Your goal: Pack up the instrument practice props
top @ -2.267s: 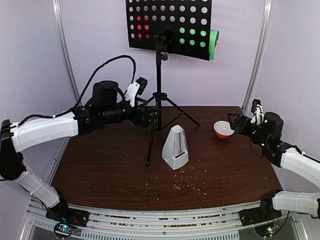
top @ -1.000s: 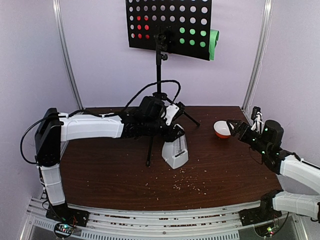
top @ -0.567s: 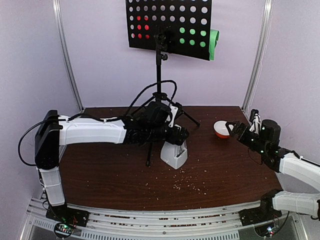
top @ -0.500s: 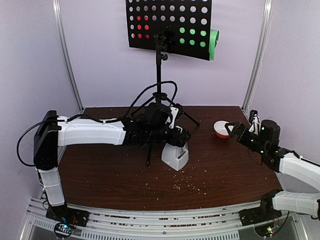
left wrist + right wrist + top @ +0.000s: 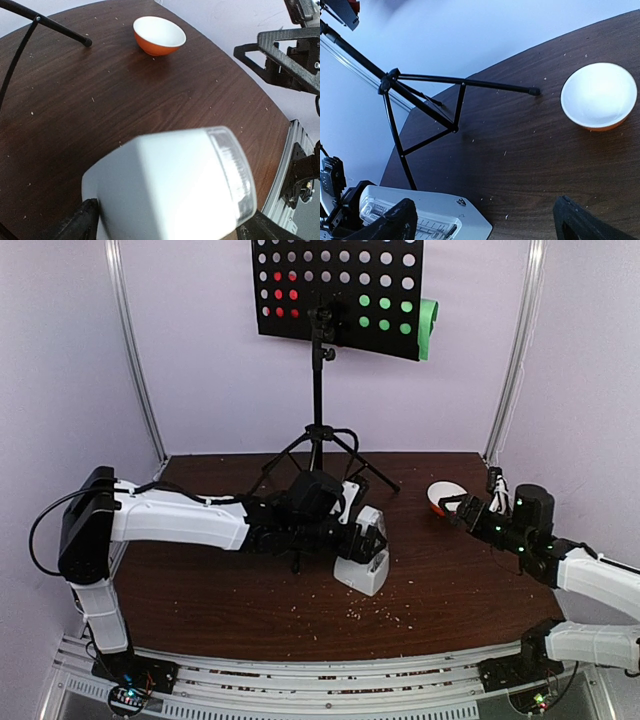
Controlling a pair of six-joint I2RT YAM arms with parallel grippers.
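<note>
Metronome (image 5: pixel 366 565) standing upright on the table (image 5: pixel 200 590), just in front of the music stand (image 5: pixel 318 390); left gripper (image 5: pixel 170 220) straddles it with jaws spread wide, apparently to lay it flat for packing, though pad contact cannot be told. Right gripper (image 5: pixel 484 210), jaws likewise spread and empty, hovers near the bowl (image 5: pixel 443 495), probably clear of the left arm's reach; green sheet (image 5: pixel 428 328) and red sheet (image 5: pixel 285 290) remain on the upright stand.

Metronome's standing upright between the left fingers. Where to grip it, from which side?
Grip the metronome across its flat side faces near the wide base, left gripper coming from above. It appears to stand upright on the table, and the tapering top would probably slip.
</note>
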